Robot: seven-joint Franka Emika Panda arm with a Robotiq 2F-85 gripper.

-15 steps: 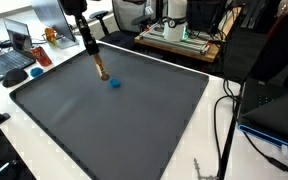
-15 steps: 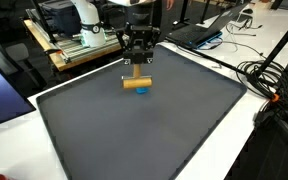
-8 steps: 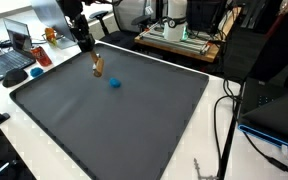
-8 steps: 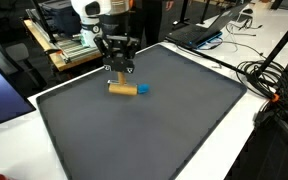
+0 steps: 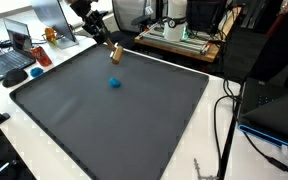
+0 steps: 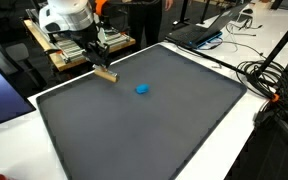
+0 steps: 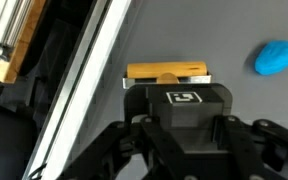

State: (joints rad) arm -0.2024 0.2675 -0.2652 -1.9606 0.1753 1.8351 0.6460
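My gripper (image 5: 105, 41) is shut on a small wooden roller (image 5: 114, 53) and holds it in the air above the far edge of the dark grey mat (image 5: 134, 130). In both exterior views the roller hangs tilted below the fingers (image 6: 93, 62), and the roller (image 6: 105, 74) is near the middle of the mat's (image 6: 154, 130) back edge. In the wrist view the roller (image 7: 167, 72) shows just past the gripper body (image 7: 174, 92), whose fingertips are hidden. A small blue object (image 5: 115, 83) lies alone on the mat, apart from the gripper; it also shows in the other views (image 6: 142, 89) (image 7: 276, 57).
A white table surrounds the mat. A laptop (image 5: 9, 60) and clutter sit beside one edge. A wooden rack with equipment (image 5: 179, 38) stands behind the mat. Cables (image 6: 269, 80) trail along another side, near a second laptop (image 6: 206, 30).
My gripper has carried the wooden roller away from the blue object toward the mat's far edge. The blue object has stayed put.
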